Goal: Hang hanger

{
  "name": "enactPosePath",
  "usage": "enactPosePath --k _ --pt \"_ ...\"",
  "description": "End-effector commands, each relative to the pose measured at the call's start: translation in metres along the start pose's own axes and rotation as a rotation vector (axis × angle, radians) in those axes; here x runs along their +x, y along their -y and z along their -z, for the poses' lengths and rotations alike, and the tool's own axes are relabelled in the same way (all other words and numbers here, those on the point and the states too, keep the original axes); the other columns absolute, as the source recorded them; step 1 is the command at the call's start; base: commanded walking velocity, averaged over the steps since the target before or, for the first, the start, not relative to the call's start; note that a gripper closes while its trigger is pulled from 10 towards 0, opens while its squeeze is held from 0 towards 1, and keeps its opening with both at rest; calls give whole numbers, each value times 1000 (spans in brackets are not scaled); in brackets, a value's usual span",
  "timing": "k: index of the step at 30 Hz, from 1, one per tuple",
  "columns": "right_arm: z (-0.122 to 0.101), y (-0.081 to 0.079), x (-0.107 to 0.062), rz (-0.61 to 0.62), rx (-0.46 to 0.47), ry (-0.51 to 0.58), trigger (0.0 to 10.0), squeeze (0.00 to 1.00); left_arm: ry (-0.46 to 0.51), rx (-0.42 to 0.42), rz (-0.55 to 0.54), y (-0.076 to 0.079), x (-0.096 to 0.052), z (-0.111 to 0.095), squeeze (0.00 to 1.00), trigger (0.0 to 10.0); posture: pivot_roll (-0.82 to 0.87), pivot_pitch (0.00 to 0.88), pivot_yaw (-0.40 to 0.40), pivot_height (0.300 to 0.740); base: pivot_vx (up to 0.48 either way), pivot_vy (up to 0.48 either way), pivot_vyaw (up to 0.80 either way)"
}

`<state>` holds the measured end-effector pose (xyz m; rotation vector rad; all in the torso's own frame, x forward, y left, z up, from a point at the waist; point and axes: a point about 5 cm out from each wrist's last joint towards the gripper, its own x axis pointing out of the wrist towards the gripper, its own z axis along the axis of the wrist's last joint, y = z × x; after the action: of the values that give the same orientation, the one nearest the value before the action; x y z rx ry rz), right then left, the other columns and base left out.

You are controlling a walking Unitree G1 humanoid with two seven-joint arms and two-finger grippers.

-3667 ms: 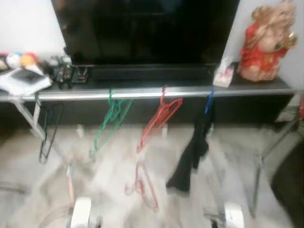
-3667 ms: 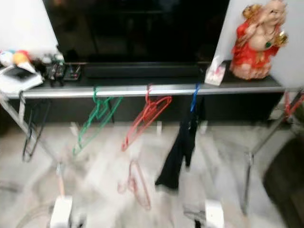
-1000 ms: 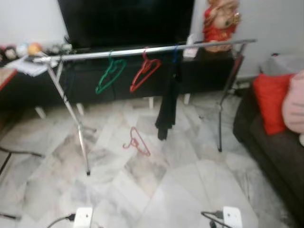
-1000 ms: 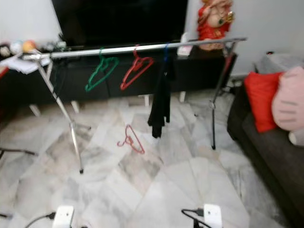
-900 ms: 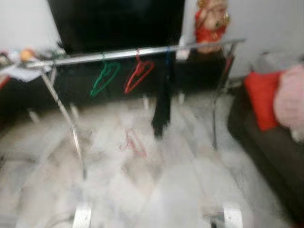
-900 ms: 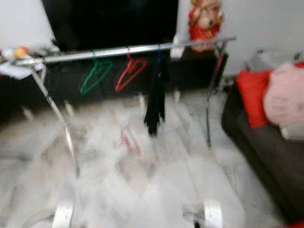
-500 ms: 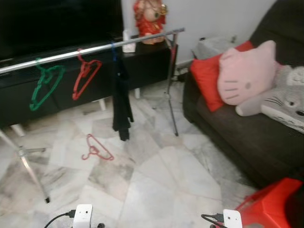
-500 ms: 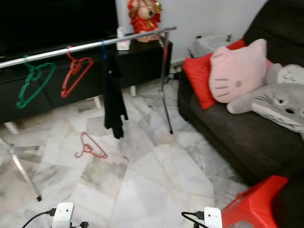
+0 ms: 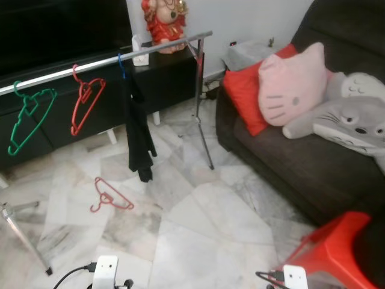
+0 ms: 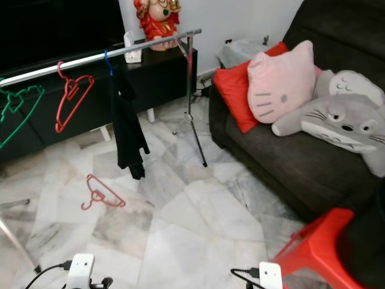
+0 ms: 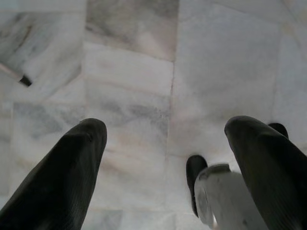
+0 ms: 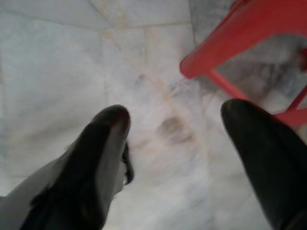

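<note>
A red hanger [image 9: 108, 195] lies flat on the marble floor, in front of a silver clothes rail [image 9: 108, 60]. On the rail hang a green hanger [image 9: 27, 117], another red hanger [image 9: 87, 102] and a black garment [image 9: 138, 132] on a blue hook. The left gripper [image 11: 168, 125] hangs low over bare floor tiles, open and holding nothing. My right gripper [image 12: 177, 112] is open too, above the floor beside a red stool [image 12: 240, 33]. Both are far from the hanger on the floor.
A dark sofa [image 9: 301, 162] with a red cushion [image 9: 243, 99], a pink cat cushion [image 9: 295, 81] and a grey plush [image 9: 349, 117] fills the right side. The red stool [image 9: 331, 253] stands close at the lower right. A black TV cabinet [image 9: 162, 78] sits behind the rail.
The camera has swung to the right: the rail and hangers slid left in the picture, and the sofa and red stool came further in. The things themselves have not moved.
</note>
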<state>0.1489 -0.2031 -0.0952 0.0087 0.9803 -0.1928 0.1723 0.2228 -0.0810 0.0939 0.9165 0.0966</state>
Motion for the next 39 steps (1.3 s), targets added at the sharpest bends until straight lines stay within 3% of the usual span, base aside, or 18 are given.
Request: enactPosePath --k 1,18,39 --pt "4 5 -1 10 -9 -16 10000 0 1 -4 13 5 0 0 0 10000 -92 0 6 740 0 -270 -763" --pt "4 5 -1 7 -25 -22 10000 0 7 52 50 10 1 -3 0 10000 -98 0 13 740 0 0 -764" --pt "4 5 -1 7 -25 -22 10000 0 7 52 50 10 1 -3 0 10000 -98 0 13 740 0 0 -763"
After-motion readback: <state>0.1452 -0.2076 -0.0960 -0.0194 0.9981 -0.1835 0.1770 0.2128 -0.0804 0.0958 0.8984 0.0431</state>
